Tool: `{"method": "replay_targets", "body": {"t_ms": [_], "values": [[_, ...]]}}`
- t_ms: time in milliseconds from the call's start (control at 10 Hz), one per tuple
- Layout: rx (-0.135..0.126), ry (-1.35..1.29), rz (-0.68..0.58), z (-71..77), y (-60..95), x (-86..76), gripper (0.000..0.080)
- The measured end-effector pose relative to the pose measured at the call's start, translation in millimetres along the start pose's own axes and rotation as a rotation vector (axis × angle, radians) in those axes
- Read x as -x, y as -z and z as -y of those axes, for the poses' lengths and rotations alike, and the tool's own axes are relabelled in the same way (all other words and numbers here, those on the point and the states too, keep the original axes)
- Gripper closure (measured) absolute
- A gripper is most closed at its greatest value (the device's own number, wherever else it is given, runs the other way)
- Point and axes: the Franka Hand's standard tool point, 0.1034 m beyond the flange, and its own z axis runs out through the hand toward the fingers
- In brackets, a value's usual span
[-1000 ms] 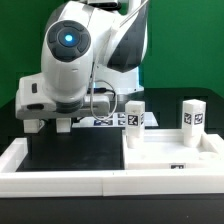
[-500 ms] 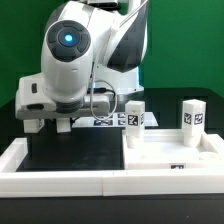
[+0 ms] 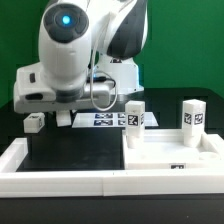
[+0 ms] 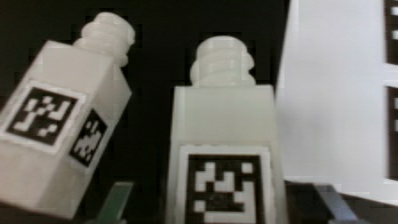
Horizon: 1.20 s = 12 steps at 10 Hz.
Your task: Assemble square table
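In the wrist view a white table leg with a tag and a threaded end lies between my gripper's grey fingers, which are closed on its sides. A second leg lies tilted close beside it. In the exterior view my gripper hangs low over the black surface at the back left, with that second leg next to it. The square tabletop lies at the exterior view's right. Two more legs stand upright along its far side.
The marker board lies flat behind the gripper, and its white edge shows beside the held leg. A long white rim borders the black surface at the front and sides. A green wall closes the back.
The jaws have closed in around the leg. The arm has since risen and shifted slightly.
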Motion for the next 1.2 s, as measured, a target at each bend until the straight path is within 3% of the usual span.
{"method": "replay_targets", "body": {"t_ms": [200,500,700,1000,1200], "values": [[-0.027,-0.002,-0.028,3.5,25.4,11.6,0.0509],[-0.003,0.008,-0.149,-1.1,23.1,1.8,0.0509],[-0.004,-0.005,-0.267,-1.7,24.5,-4.2,0.0509],[-0.014,-0.010,-0.462,-0.9,81.6,-19.2,0.0509],[0.012,-0.006,-0.592,-8.4,114.1,-23.4,0.0509]]}}
